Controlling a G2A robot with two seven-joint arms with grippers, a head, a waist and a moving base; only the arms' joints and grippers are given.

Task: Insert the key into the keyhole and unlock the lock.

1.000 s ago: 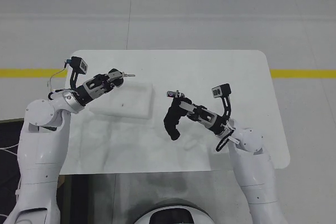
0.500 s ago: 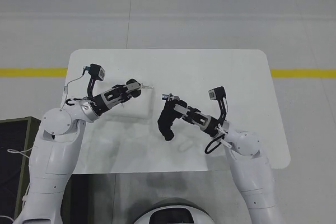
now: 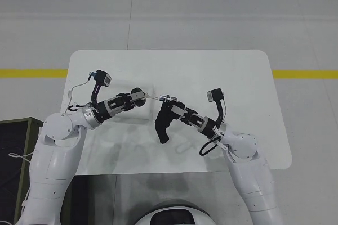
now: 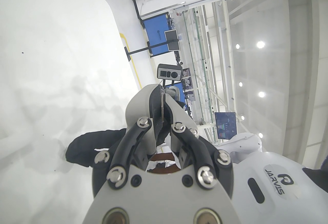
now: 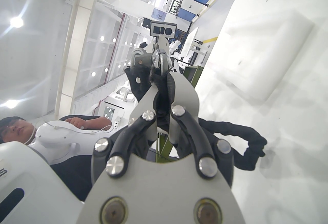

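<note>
Table (image 3: 225, 73): left tool (image 3: 142, 93) grips key (image 3: 151, 97), tip beside lock (image 3: 165, 99) gripped by right tool (image 3: 172, 104).

We see two glossy white arms, the left arm (image 3: 59, 126) and the right arm (image 3: 243, 147), each with a black forearm. The left gripper (image 4: 162, 97) and right gripper (image 5: 157, 76) have pale grey plates, black link bars (image 4: 129, 138) and silver screws (image 4: 144, 121). Small black cameras (image 3: 103, 79) top both wrists, and a thin white cable (image 3: 79, 86) loops by the left one.

light: ceiling lamps (image 4: 260, 44) are shining bright from above | glare: lamps are flaring, table (image 3: 236, 73) is washing out white | edges: wrist views are bowing
</note>
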